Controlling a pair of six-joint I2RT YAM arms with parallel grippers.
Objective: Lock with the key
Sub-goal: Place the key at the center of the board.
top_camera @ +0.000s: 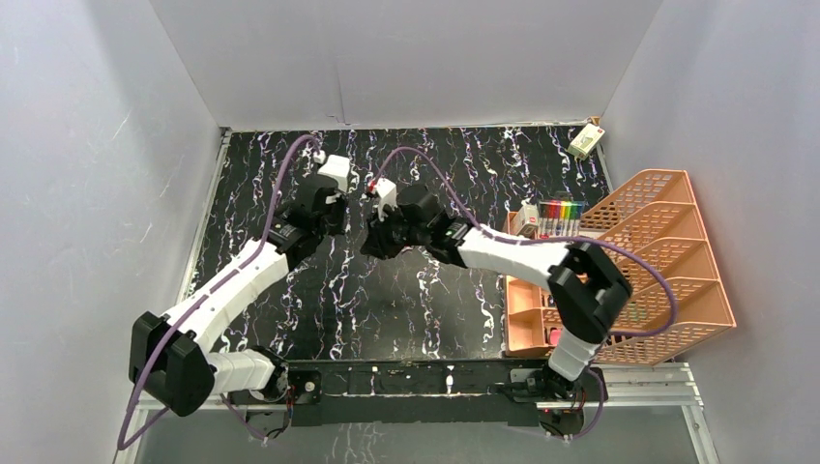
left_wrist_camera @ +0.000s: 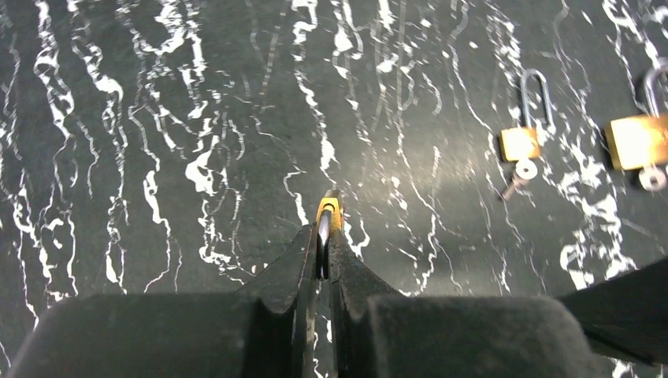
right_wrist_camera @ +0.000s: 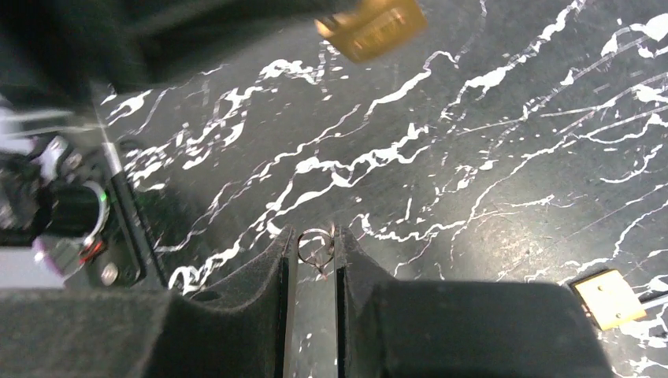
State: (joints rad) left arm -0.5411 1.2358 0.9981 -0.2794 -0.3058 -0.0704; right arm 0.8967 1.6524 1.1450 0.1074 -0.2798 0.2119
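Black, white-veined tabletop [top_camera: 425,309] between grey walls. Overhead, both arms [top_camera: 242,275] meeting mid-table, their hold hidden. Left wrist view: left gripper [left_wrist_camera: 323,240] clamped on a brass padlock [left_wrist_camera: 328,209], edge-on; two more padlocks [left_wrist_camera: 520,143] lying toward two o'clock. Right wrist view: right gripper [right_wrist_camera: 317,246] pinching a key ring [right_wrist_camera: 313,240], with a blurred padlock body [right_wrist_camera: 370,27] at twelve o'clock.

Small brass padlock [left_wrist_camera: 329,211], gripped edge-on; silvery key ring [right_wrist_camera: 316,246], gripped upright

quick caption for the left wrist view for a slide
Left gripper shut on a brass padlock held edge-on over the black marbled table, two spare padlocks lying to its right.
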